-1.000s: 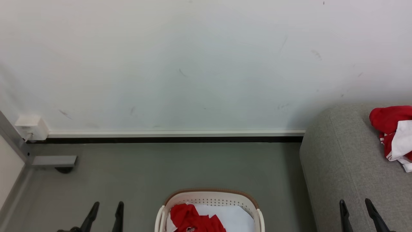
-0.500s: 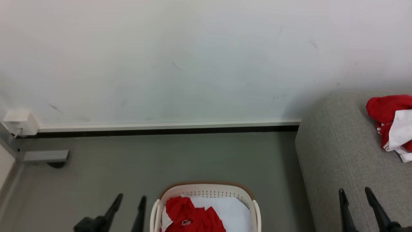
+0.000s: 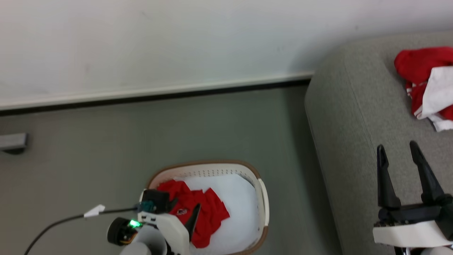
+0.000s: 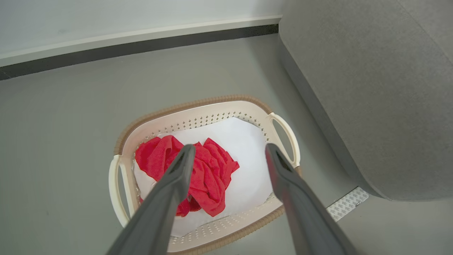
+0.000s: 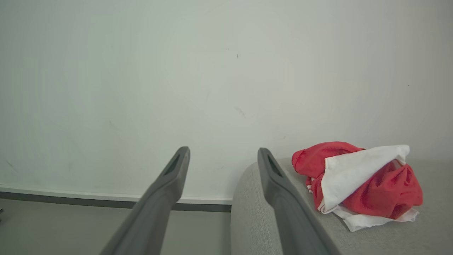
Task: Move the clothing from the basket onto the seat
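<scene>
**A:** What's closest?
**B:** The left gripper [image 4: 229, 148]. Its fingers are spread wide and hold nothing, and it hangs over the basket [image 4: 191, 106] on the floor [image 4: 63, 106].
**A:** And the clothing?
**B:** One red garment [image 4: 212, 173] lies crumpled on the white sheet [image 4: 247, 141] in the basket's left half, beneath those fingers.
**A:** The right gripper [image 3: 396, 146]?
**B:** Also wide apart and empty, above the seat [image 3: 354, 124].
**A:** Beyond that?
**B:** A red-and-white bundle [image 5: 368, 184] rests on the seat near the wall [image 5: 226, 71], well clear of the fingers.
</scene>
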You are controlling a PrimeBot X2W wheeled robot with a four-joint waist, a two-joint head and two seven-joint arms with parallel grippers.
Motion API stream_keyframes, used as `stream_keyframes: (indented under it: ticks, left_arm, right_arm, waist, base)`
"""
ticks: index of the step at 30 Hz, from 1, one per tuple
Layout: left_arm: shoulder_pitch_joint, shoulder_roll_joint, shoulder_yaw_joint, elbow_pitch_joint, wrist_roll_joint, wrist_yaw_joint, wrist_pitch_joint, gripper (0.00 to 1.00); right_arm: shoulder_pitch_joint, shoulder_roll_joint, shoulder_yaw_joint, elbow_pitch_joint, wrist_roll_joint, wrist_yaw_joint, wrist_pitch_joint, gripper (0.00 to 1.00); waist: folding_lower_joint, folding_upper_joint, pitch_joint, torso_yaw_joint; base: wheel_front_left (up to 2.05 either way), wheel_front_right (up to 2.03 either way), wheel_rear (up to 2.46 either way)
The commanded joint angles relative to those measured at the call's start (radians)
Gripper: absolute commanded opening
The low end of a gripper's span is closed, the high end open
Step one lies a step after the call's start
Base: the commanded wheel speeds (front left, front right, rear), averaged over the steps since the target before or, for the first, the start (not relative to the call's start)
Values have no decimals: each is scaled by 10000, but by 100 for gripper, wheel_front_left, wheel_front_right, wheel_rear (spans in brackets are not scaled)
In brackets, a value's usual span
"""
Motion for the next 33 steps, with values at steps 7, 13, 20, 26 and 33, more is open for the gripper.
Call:
stream_keyframes:
  ticks: [7, 13, 20, 26, 33]
  left_arm:
    - [-1537, -13, -36, 1557, -61, 198, 716, 100]
    - [-2594, -13, -181, 2868, 184, 515, 954, 100]
    - [-3658, 167, -232, 3980, 351, 861, 827, 100]
    - [-4384, 420, -328, 4693, 522, 1061, 648, 100]
    - [-5058, 677, -593, 5311, 715, 1208, 527, 100]
  right_arm:
    - [-901, 4, 210, -742, 174, -22, 7, 100]
    - [-1423, 7, 371, -1183, 316, -22, 8, 100]
    - [-1897, 6, 684, -1682, 489, -22, 6, 100]
    - [-2012, 4, 821, -2045, 459, -22, 6, 100]
    - [-2009, 6, 972, -2339, 531, -24, 6, 100]
  waist:
    - [-3, 0, 2252, -924]
    - [-3, 0, 3359, -1163]
    - [-3, 0, 4463, -1404]
    - [-3, 0, 5088, -1495]
    - [-3, 0, 5535, -1635]
  base:
    - [0, 0, 0]
    - [0, 0, 0]
    - [0, 0, 0]
    - [0, 0, 0]
    - [0, 0, 0]
